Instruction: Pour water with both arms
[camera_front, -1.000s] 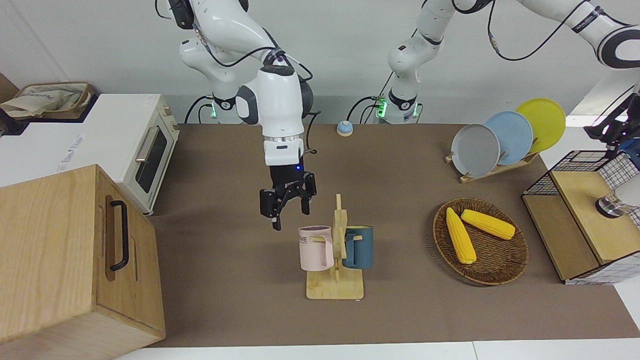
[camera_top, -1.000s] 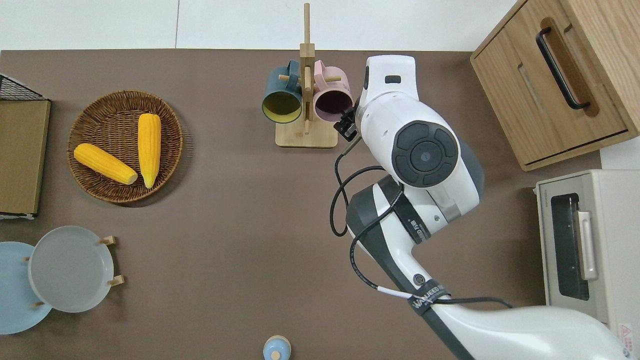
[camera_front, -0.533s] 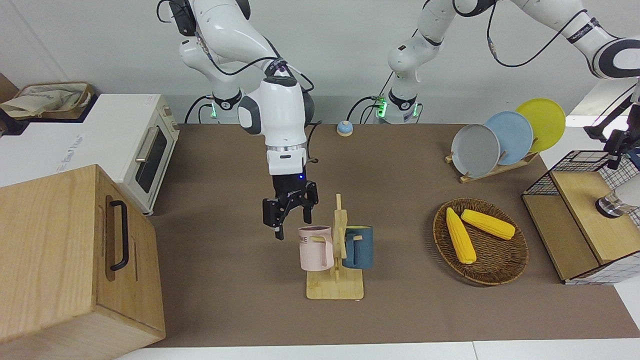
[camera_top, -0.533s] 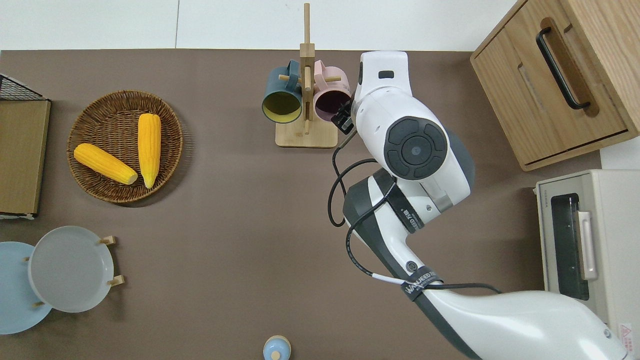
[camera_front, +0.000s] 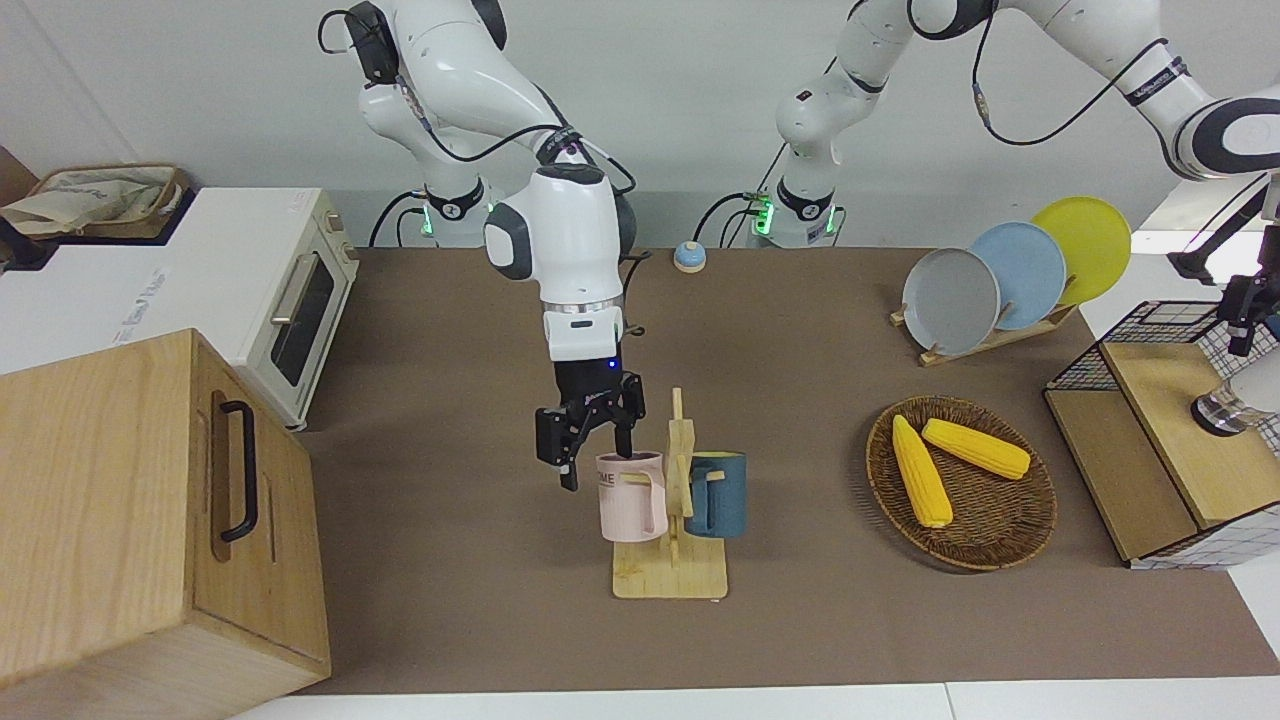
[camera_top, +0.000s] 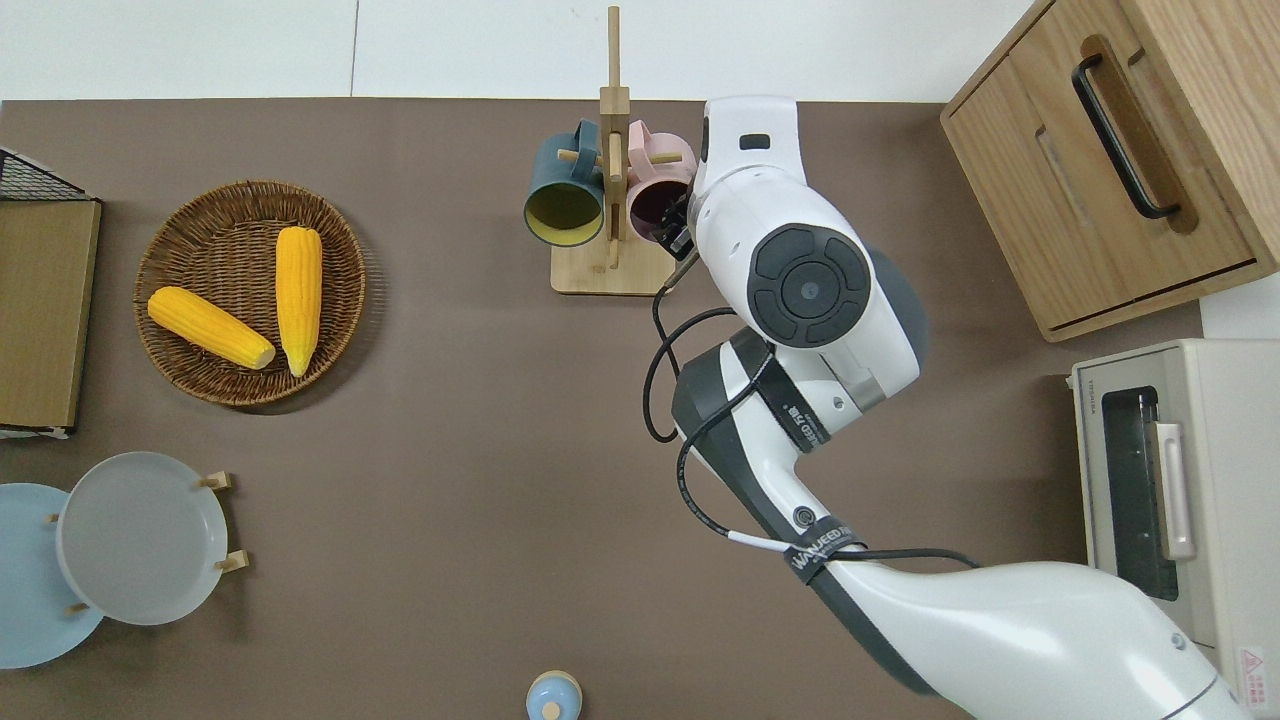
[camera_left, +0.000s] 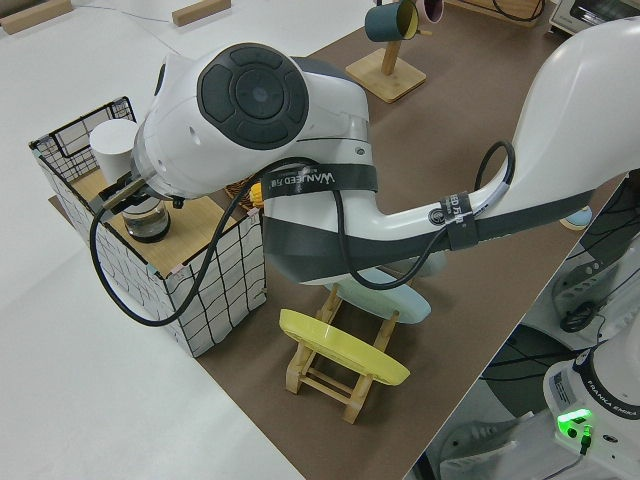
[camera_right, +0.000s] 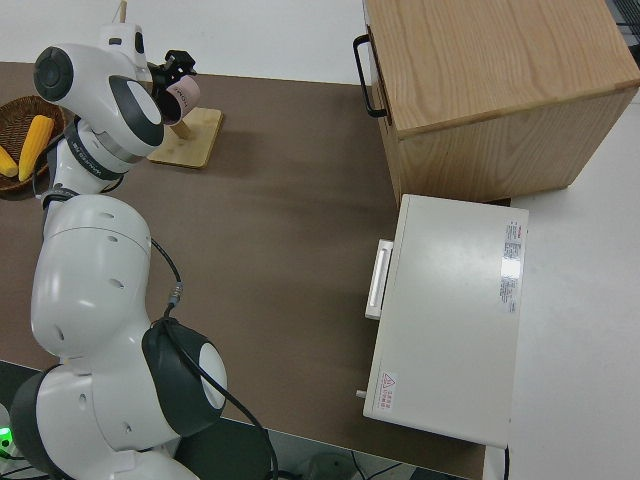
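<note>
Fingers apart, the right gripper (camera_front: 592, 440) is straddling the rim of the pink mug (camera_front: 631, 496), hanging on the rack (camera_front: 672, 575) near the desk's far edge; it should close squarely, then lift off the peg. The left gripper (camera_front: 1245, 310) is hovering over the wire basket (camera_front: 1130, 335); its fingers cannot be told.

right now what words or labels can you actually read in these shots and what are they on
"ME": on the pink mug, hanging on the wooden mug rack; more letters are hidden by the mug's curve.
"FRANKA EMIKA": on a robot base in the left side view.
Strap print on both arms, the toaster oven lettering and its warning sticker: too small to read.
</note>
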